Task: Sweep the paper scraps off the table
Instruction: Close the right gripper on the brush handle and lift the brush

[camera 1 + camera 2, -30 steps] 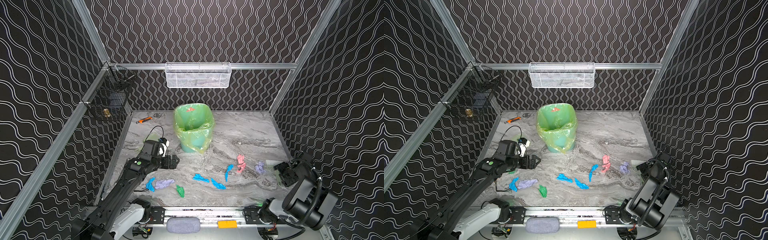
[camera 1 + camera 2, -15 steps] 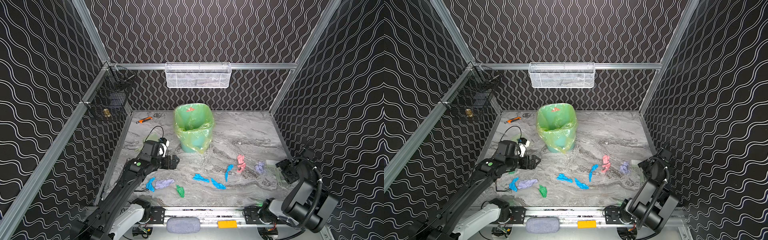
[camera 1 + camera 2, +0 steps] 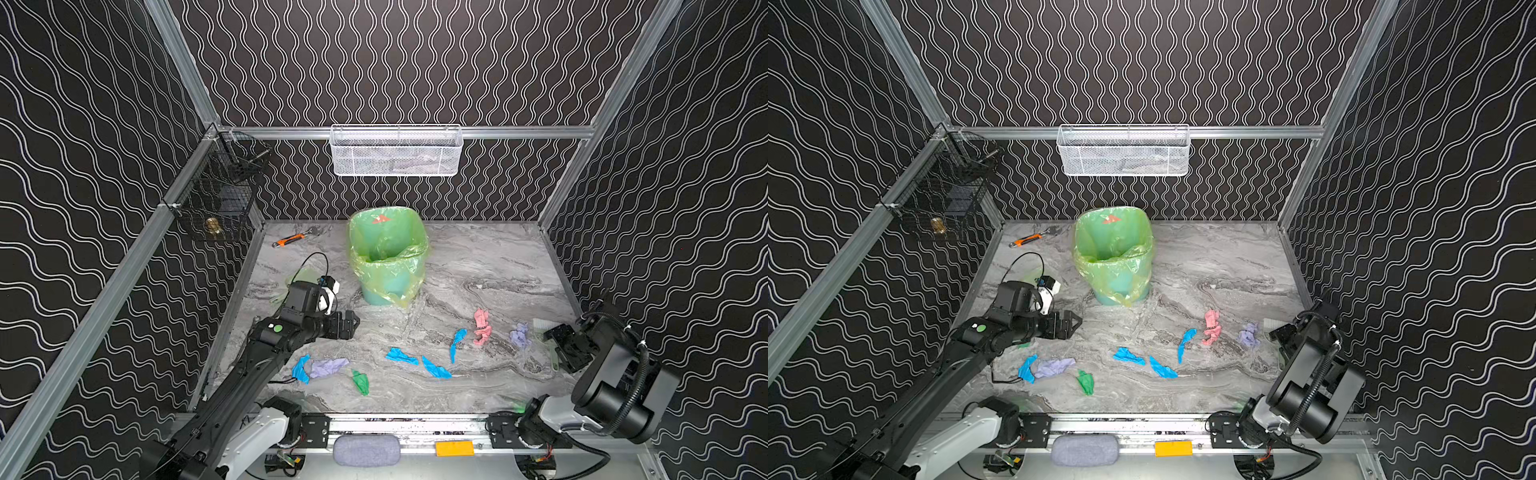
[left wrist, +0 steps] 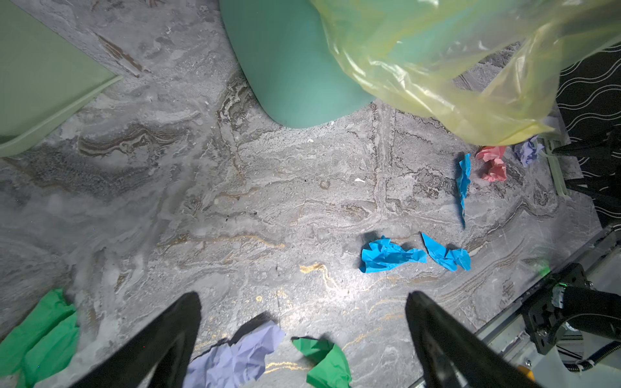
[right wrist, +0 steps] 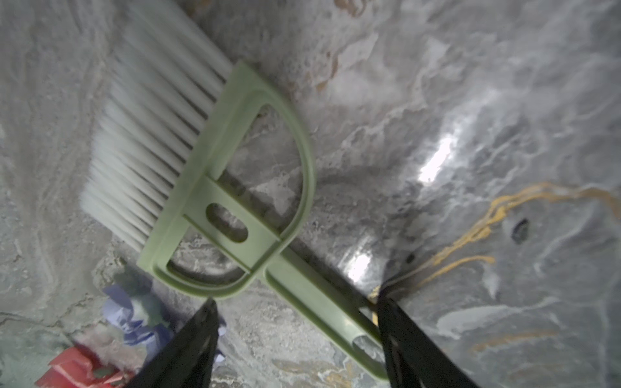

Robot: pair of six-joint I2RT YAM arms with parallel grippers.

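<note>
R hand [image 5: 295,300] sits low at the right edge of the counter [image 3: 478,266]. Its fingers are set apart w/ the handle of the pale green brush [image 5: 208,174] running between them. One finger looks to touch the handle end and the other stands clear, so nothing's gripped yet. Brush lies flat, bristles pointing far, prob. parked there so the arm on that side can take it. L hand [image 4: 302,299] hovers wide & empty over the left-middle of the counter, pointing right. A pale green dustpan [image 4: 40,84] lies just to its far-left, likely its own pickup. Paper scraps [image 3: 401,356] lie on the counter in a loose band across the near half: blue, lilac & green near the L arm, three blue in the middle, pink & lilac at right, that lilac just beside the bristles. Lined bin [image 3: 384,286] stands far-centre, mouth up, handy for tipping into. By the look of it sweeping hasn't begun; next comes closing on the handle. Wrench [image 3: 291,240] lies far left, out of the way.
</note>
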